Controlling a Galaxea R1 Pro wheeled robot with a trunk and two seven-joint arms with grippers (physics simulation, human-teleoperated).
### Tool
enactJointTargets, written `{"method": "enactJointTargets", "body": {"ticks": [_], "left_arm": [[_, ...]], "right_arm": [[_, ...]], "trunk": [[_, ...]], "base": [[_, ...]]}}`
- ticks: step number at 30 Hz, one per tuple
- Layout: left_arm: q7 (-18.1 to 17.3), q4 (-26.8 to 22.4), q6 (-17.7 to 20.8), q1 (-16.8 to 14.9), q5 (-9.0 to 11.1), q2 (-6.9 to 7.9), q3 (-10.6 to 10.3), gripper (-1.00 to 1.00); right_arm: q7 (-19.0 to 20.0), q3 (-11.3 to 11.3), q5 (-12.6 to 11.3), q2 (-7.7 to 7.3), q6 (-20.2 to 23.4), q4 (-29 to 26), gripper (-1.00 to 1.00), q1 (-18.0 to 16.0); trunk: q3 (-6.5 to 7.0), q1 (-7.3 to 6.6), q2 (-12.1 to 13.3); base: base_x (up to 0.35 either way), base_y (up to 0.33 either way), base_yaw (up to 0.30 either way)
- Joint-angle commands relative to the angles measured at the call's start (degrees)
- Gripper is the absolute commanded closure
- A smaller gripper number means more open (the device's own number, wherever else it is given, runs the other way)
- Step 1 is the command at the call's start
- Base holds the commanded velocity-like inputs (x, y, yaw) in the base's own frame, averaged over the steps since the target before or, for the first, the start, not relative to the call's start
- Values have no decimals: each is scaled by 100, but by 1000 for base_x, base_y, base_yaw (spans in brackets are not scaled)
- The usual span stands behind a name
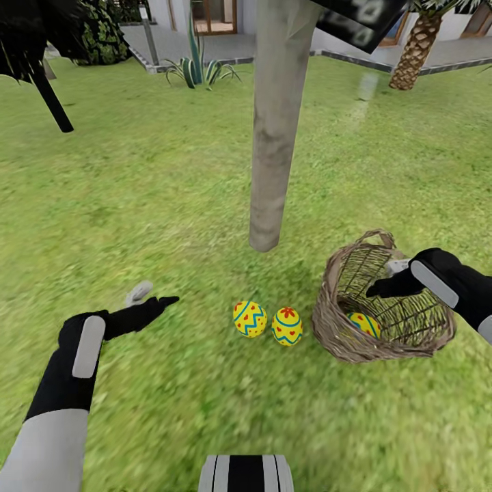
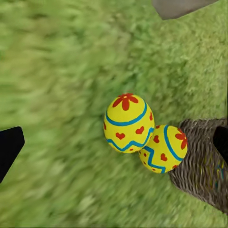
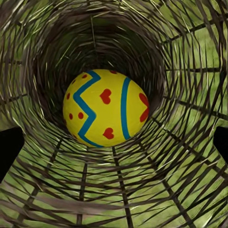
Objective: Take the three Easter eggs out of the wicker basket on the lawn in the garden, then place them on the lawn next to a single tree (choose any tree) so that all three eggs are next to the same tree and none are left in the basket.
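Two yellow Easter eggs (image 1: 249, 318) (image 1: 287, 326) lie side by side on the lawn (image 1: 137, 205), just in front of the pale tree trunk (image 1: 273, 137). To their right the wicker basket (image 1: 335, 321) rests tilted on the grass with the third egg (image 1: 364, 324) inside. My right gripper (image 1: 384, 279) hovers open at the basket's mouth. Its wrist view looks down the woven wall (image 3: 180, 47) at that egg (image 3: 107, 108), which sits apart from the fingertips (image 3: 9, 147). My left gripper (image 1: 154, 296) is open and empty, left of the two eggs (image 2: 128, 122) (image 2: 165, 148).
A dark tree with a thin black trunk (image 1: 51, 102) stands at the far left. A palm (image 1: 417, 51) is at the far right and a spiky plant (image 1: 198, 68) grows by the paved strip before the house. My base (image 1: 246, 475) shows at the bottom edge.
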Motion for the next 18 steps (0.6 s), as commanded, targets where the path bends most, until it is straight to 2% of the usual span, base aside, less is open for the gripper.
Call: {"method": "enactJointTargets", "body": {"ticks": [1, 2, 3, 4, 5, 6, 8, 9, 10, 12, 14, 16, 18], "left_arm": [[-10, 484, 27, -371, -31, -4, -1, -100], [9, 721, 28, -550, -23, -6, -5, -100], [41, 1204, 29, -907, -10, -2, -11, -100], [83, 2192, 29, -1635, 0, 8, -17, -100], [95, 2663, 30, -2000, 4, 11, -18, -100], [100, 2884, 30, -2178, 5, 12, -19, -100], [112, 3646, 30, -2829, 5, 13, -18, -100], [112, 3795, 30, -2971, 4, 12, -17, -100], [112, 4111, 30, -3311, 4, 10, -15, -100], [96, 4288, 30, -3550, 10, 18, -15, -100], [78, 4284, 33, -3632, 45, 36, -12, -100], [-4, 4218, 36, -3683, 157, 107, -7, -100], [-238, 4178, 38, -3703, 296, 226, -5, -100]], "right_arm": [[7, 36, 8, -6, 6, -5, -100, -9], [6, 37, 8, -6, 6, -3, -100, -9], [0, 39, 8, -6, 4, -3, -100, -9], [-6, 41, 8, -6, 3, -4, -100, -9], [-7, 42, 11, -6, 3, -2, -100, -9], [-8, 42, 12, -6, 2, -2, -100, -9], [-12, 42, 15, -9, 2, 0, -100, -9], [-15, 42, 16, -11, 2, 0, -100, -9], [-16, 42, 16, -12, 2, 1, -100, -9], [-18, 39, 17, -13, 2, 6, -100, -9], [-18, 37, 17, -17, 2, 10, -100, -9], [-19, 35, 17, -21, 2, 15, -100, -9], [-19, 34, 17, -22, 2, 17, -100, -9]], "trunk": [[-28, 1, -4], [-50, 3, -5], [-72, 6, -6], [-94, 9, -8], [-116, 11, -9], [-138, 14, -10], [-183, 19, -13], [-205, 22, -14], [-227, 24, -16], [-271, 29, -18], [-316, 34, -21], [-360, 40, -24], [-404, 45, -26]], "base": [[0, 0, 0], [0, 0, 0], [0, 0, 0], [0, 0, 0], [0, 0, 0], [0, 0, 0], [0, 0, 0], [0, 0, 0], [0, 0, 0], [0, 0, 0], [0, 0, 0], [0, 0, 0], [0, 0, 0]]}}
